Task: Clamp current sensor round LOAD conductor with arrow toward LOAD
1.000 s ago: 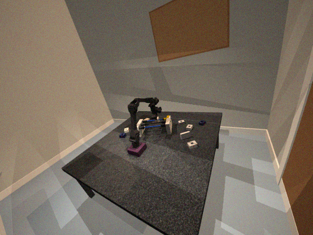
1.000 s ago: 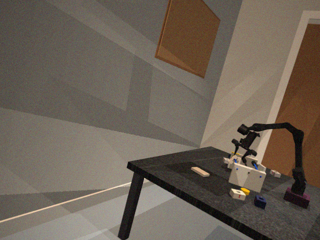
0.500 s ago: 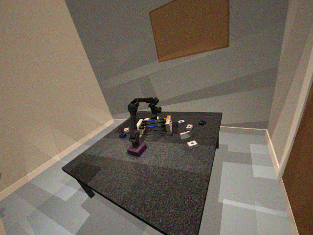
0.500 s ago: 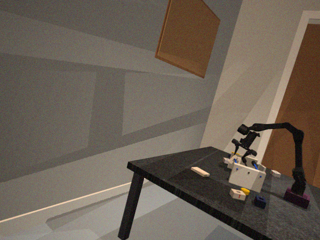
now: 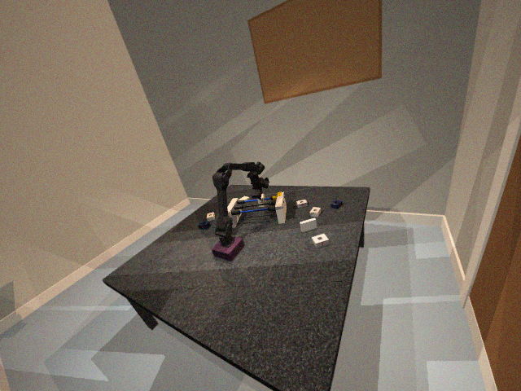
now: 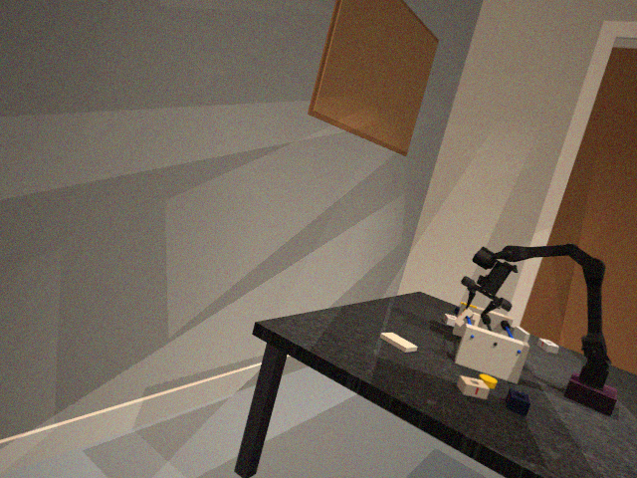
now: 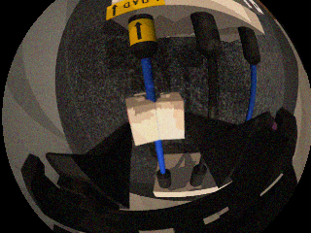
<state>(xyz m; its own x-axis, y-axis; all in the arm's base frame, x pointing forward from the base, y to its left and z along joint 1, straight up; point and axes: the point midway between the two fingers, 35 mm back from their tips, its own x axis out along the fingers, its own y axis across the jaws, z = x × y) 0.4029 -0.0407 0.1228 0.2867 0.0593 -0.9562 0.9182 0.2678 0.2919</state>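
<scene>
The pale split-core sensor [image 7: 170,118] is between the fingers of my gripper [image 7: 156,121] [image 6: 475,313] [image 5: 262,195], which is shut on it. Its two halves meet at a middle seam in the wrist view. The blue LOAD conductor [image 7: 148,78] [image 5: 248,201] runs to the sensor's upper edge and comes out below it; whether it lies inside the core is hidden. The yellow LOAD marker [image 7: 138,10] is at the top of the wrist view, its arrow pointing up. The white stand [image 7: 228,19] [image 5: 280,210] [image 6: 489,355] bears the conductors. The sensor's arrow and latch cannot be made out.
A black conductor [image 7: 213,87] and another blue one [image 7: 252,92] run beside it. White blocks [image 5: 319,239] [image 6: 473,387], navy blocks [image 5: 336,204] [image 6: 518,401], an upright white plate [image 5: 308,225], a pale bar [image 6: 398,342] and a yellow disc [image 6: 488,380] are around the stand.
</scene>
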